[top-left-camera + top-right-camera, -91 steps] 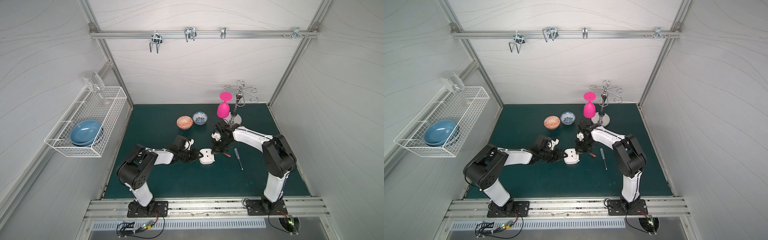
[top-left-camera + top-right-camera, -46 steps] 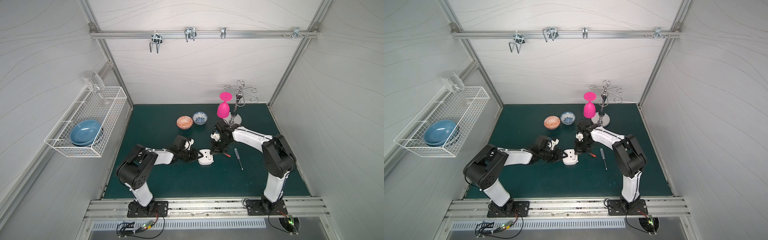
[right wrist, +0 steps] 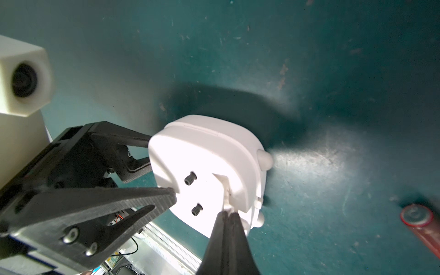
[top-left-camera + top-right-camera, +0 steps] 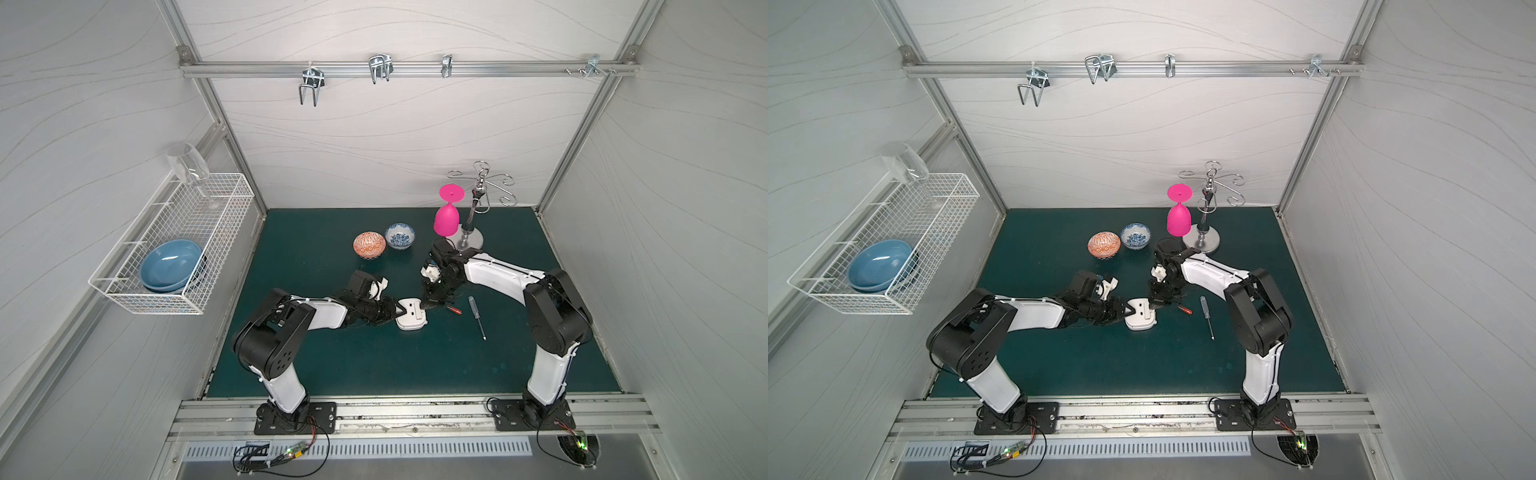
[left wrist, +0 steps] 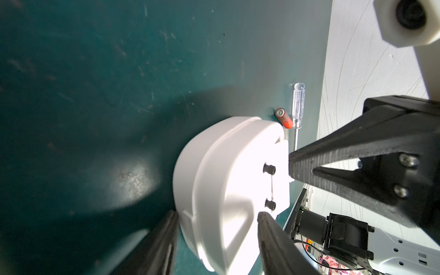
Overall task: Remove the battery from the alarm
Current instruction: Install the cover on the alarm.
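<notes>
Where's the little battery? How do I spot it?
Look at the green mat, right in the middle where the white alarm sits. Just beside it, toward the screwdriver, lies the battery. It's the tiny red-orange tube, far shorter than the clear-handled screwdriver.

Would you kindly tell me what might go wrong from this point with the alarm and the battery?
1. The left pincer grips only one end of the alarm; the shut right pincer, tip against its back, may lever it loose.
2. The battery lies loose on the mat beside the screwdriver; a nudge from the alarm could roll it away.
</notes>
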Controlling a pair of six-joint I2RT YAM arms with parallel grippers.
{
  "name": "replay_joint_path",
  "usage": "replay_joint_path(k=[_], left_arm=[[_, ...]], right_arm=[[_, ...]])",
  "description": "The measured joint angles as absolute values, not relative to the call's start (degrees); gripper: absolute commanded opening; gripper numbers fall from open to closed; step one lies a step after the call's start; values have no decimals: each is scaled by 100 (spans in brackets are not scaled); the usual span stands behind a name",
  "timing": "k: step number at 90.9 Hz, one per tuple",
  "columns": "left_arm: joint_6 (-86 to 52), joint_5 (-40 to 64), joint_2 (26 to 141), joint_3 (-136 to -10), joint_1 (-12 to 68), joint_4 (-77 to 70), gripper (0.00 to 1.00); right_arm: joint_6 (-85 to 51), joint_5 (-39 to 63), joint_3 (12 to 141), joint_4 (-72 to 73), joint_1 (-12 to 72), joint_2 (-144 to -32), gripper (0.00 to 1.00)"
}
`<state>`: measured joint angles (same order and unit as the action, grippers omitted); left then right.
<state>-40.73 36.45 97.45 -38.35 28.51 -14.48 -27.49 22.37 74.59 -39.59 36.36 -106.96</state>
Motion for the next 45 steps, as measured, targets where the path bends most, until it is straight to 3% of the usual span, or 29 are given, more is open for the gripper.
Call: replay_joint_path(k=[45], left_arm=[[-4075, 3647, 9745, -3835, 2851, -1450, 58]], right_arm=[[-2689, 2036, 7583, -4051, 3741, -10759, 1]])
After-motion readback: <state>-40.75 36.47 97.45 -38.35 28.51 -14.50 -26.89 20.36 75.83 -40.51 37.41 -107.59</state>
